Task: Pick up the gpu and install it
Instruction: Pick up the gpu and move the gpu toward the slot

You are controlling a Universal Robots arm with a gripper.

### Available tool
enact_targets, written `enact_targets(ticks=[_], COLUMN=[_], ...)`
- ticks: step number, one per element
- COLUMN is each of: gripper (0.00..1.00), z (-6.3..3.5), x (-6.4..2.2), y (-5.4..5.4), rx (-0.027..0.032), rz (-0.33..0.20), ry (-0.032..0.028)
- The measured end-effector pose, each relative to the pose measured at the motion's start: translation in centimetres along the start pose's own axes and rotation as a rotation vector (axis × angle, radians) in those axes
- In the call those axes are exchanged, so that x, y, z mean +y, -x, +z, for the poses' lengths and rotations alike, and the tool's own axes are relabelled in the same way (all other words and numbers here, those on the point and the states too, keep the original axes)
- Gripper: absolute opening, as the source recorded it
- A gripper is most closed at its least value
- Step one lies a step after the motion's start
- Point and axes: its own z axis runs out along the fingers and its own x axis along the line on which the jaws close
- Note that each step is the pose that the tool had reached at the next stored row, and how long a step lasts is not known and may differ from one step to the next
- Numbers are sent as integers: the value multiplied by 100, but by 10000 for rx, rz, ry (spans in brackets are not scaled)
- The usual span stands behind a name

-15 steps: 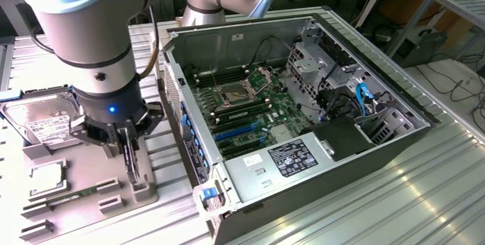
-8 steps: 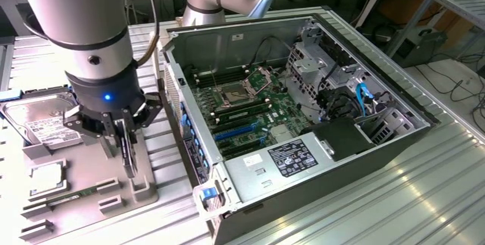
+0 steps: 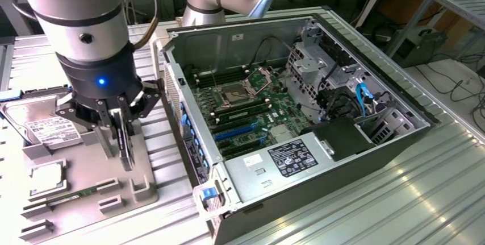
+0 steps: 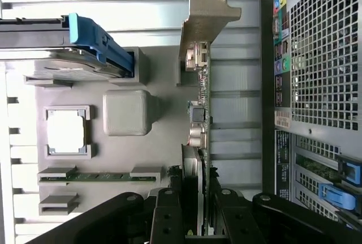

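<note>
The gpu (image 3: 126, 153) is in my grip, standing on edge with its long side pointing down toward the tray (image 3: 91, 160). In the wrist view the gpu (image 4: 203, 91) shows edge-on as a thin green and dark line, and its silver bracket (image 4: 206, 12) is at the end away from me. My gripper (image 3: 120, 137) is closed on the card, and my fingers (image 4: 168, 213) press on its two flat faces near one end, so the jaws are only as far apart as the card is thick. I cannot tell whether its lower edge touches the tray or hangs just clear of it. Around it on the grey tray lie the hard drive (image 3: 42, 125) with its white label, a square chip (image 3: 47, 178) and, beside that, the memory stick (image 3: 76, 195) in its holder. The wrist view also shows a plain raised block (image 4: 125, 112) between the chip (image 4: 66, 132) and the card. To the exterior view's right, just beside the tray, stands the open case (image 3: 394, 137). Its near wall rises between the card and the motherboard (image 3: 250, 103). Blue slots (image 3: 235, 131) sit low on that board, near the power supply (image 3: 280, 162). The case's perforated rear panel (image 4: 322, 57) runs close alongside the card. Everything rests on a ribbed metal table (image 3: 394, 205).
</note>
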Motion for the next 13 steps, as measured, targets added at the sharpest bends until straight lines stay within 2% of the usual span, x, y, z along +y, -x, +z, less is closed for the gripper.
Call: enact_targets(ticks=[8,13], gripper=[27,27], z=[-248,-448], x=[7,13], y=[-3,-4], rx=[0,-1], rz=[0,0], ry=[-1,0])
